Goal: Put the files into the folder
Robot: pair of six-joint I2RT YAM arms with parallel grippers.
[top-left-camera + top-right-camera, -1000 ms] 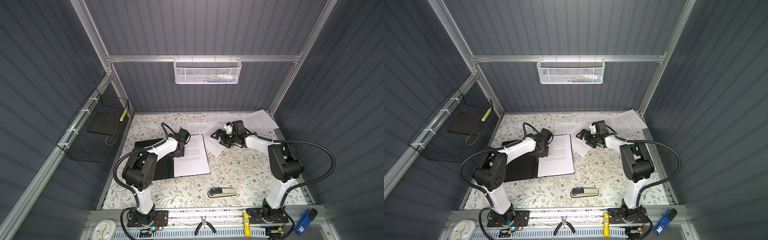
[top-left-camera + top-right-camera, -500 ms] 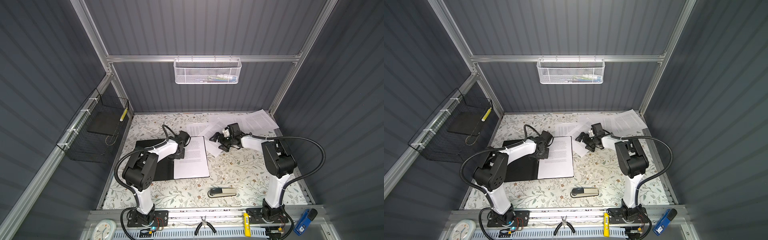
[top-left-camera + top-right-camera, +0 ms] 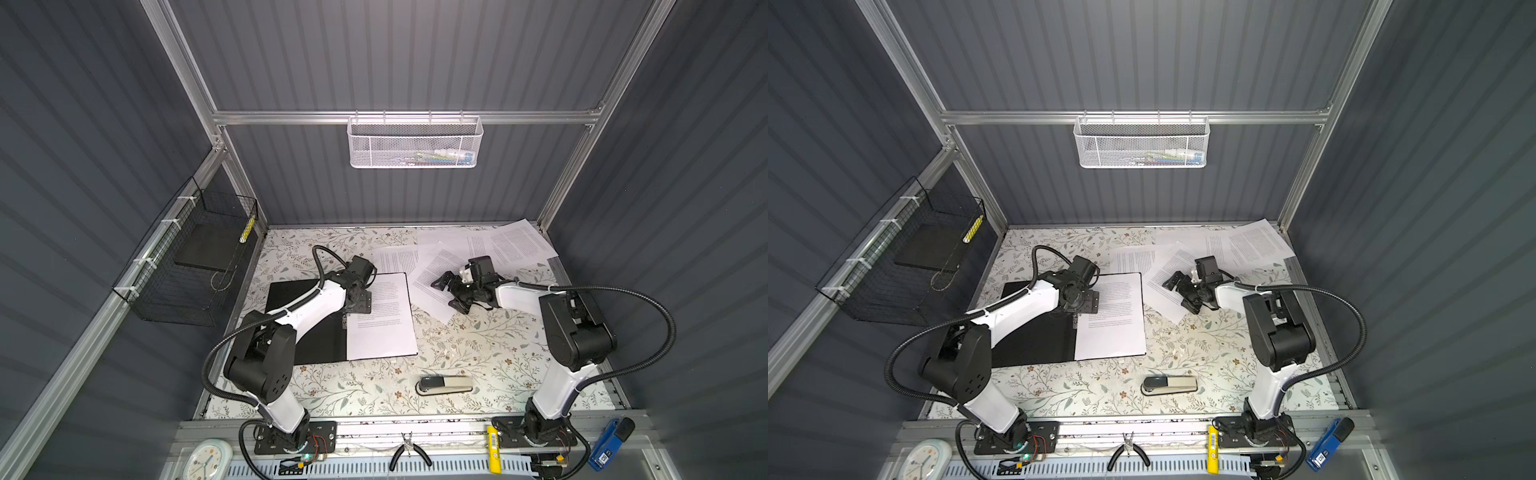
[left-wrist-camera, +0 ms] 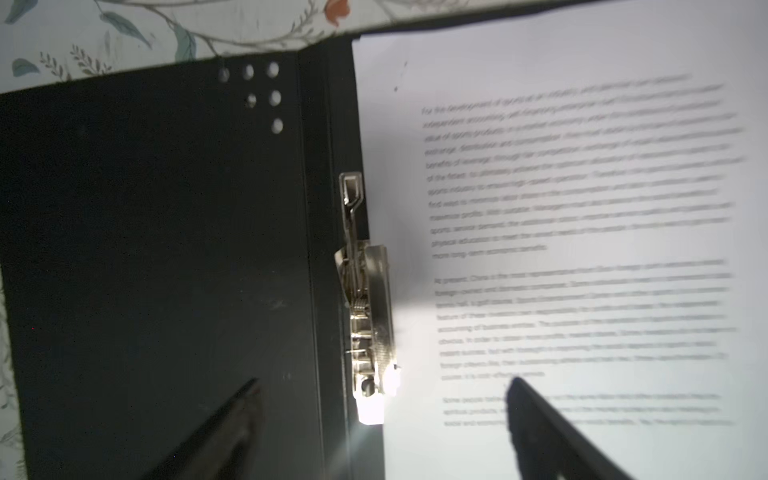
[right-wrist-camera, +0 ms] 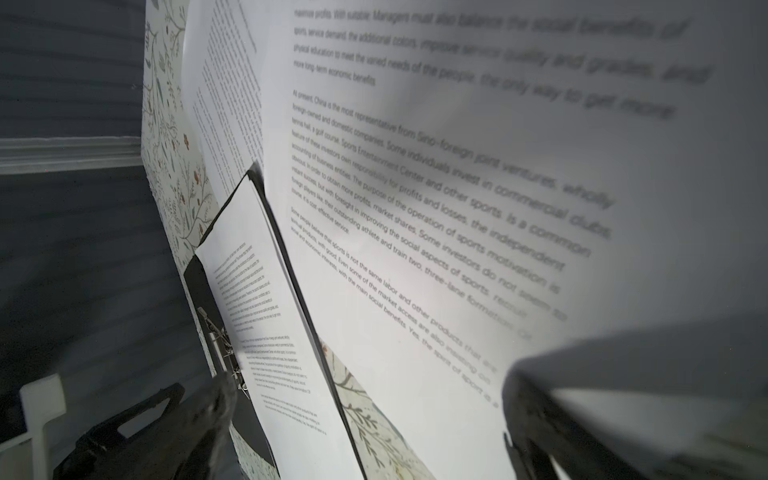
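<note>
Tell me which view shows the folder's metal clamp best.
Left wrist: the silver metal spring clamp shows large and close on the flat black folder's spine. Right wrist shows it small, edge-on; both top views show a speck.

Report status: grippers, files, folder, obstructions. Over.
Left gripper open over the clip. Right gripper open at a loose sheet. One sheet in the open folder, other files loose at back right. Stapler lies in front, apart.

The folder (image 4: pixel 145 249) has a matt black cover, faintly scuffed, probably plastic. Its clip (image 4: pixel 370 316) is bright polished metal, glinting. The files (image 3: pixel 382 332) are smooth white matt paper printed in black. The table (image 3: pixel 365 386) wears a smooth floral-printed covering with a slight sheen.
</note>
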